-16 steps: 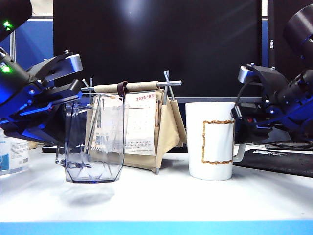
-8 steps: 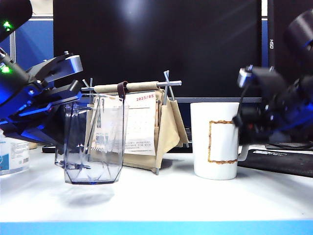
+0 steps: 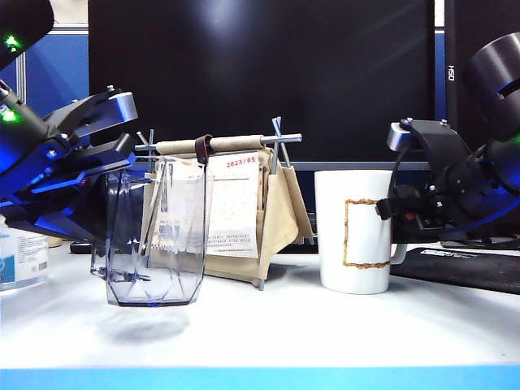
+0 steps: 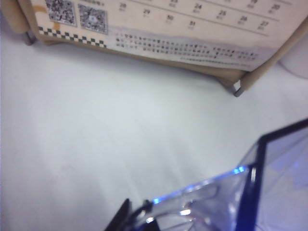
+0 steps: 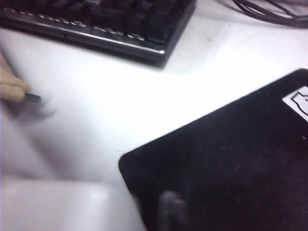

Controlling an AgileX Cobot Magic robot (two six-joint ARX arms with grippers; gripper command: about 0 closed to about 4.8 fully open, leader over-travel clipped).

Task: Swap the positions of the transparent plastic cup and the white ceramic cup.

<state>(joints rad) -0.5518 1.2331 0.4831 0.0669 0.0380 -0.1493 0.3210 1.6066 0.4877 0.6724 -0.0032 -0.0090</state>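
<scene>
While the left fingers (image 3: 101,215) clamp the handle side of the clear cup (image 3: 154,231), lifted just off the worktop (image 3: 268,325), the right fingers (image 3: 390,210) sit at the white mug's (image 3: 353,231) handle; their state cannot be told. A calendar stand (image 3: 236,207) is behind.

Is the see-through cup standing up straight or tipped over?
Standing up straight. The clear, grey-blue faceted plastic cup has its open rim on top and its flat base level above the white table, with a shadow underneath.
</scene>
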